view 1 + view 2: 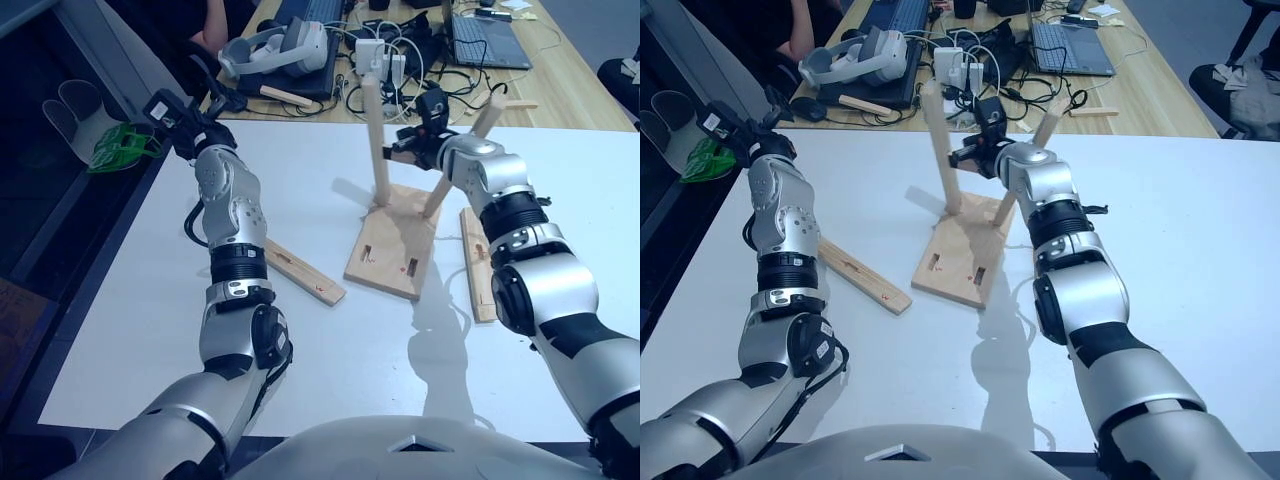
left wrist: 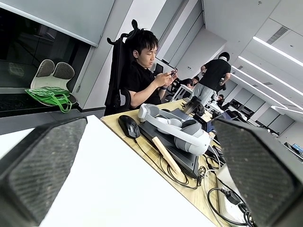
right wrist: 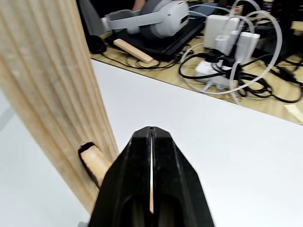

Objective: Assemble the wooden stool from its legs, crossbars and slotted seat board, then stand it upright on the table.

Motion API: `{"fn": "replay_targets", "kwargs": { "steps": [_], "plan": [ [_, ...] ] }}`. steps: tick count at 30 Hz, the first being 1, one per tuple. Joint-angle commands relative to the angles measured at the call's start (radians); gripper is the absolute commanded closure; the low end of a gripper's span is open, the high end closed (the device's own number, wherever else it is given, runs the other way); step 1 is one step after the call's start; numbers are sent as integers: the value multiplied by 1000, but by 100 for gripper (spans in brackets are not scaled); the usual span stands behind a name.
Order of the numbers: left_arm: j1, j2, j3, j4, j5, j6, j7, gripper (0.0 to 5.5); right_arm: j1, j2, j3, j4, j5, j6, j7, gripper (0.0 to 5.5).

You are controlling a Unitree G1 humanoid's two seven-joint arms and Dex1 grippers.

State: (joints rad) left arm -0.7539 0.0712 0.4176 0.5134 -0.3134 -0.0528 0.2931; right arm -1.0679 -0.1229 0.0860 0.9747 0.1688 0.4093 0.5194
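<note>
**A:** Where are the stool parts?
**B:** The slotted seat board is flat on the white desk, about mid-desk. Two legs are stuck in it. The upright leg is on the left side of the board. The tilted leg leans out to the right.

**A:** Right claw?
**B:** The right claw is between the two legs, up off the board. Its fingers are together, clamped on a short crossbar. The crossbar's tip is at the slot in the upright leg. Can't tell how deep it sits.

**A:** Left?
**B:** The left claw is raised over the far left corner of the desk. Its pads are wide apart with nothing between them.

**A:** Loose pieces?
**B:** The left slotted bar lies flat near the left forearm, close to the board. The right slotted bar lies just beside the board and is partly hidden by the right arm.

**A:** Background?
**B:** There's a wooden bench behind with a headset, laptops and cables.
</note>
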Motion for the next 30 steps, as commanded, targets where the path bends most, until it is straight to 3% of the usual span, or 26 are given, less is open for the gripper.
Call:
{"fn": "replay_targets", "kwargs": {
  "steps": [1, 5, 9, 15, 18, 22, 26, 30],
  "plan": [
    [4, 2, -1, 1, 2, 7, 7, 57, 30, 27, 34, 30, -34, 10, 91, 547],
    [5, 3, -13, -12, 6, 14, -6, 57, 46, 20, -89, -75, 22, -169, -13, 547],
    [22, 5, -57, -65, 28, 17, -44, 57, 162, 30, -183, -435, 106, -300, -36, 547],
    [133, -18, -110, -210, 43, 63, -68, 57, 368, -77, -204, -997, 156, -99, -71, 547],
    [259, -46, -148, -361, 44, 121, -68, 57, 747, -220, -282, -1226, 100, -23, -58, 495],
    [395, -84, -177, -468, 62, 138, -54, 57, 1320, -315, -435, -1307, -44, -216, 5, 428],
    [408, -91, -183, -482, 71, 131, -49, 57, 1619, -355, -543, -1164, -53, -338, 84, 355],
    [400, -74, -171, -480, 82, 131, -54, 57, 1807, -426, -466, -1100, -3, -249, 280, 277]
  ]
}}
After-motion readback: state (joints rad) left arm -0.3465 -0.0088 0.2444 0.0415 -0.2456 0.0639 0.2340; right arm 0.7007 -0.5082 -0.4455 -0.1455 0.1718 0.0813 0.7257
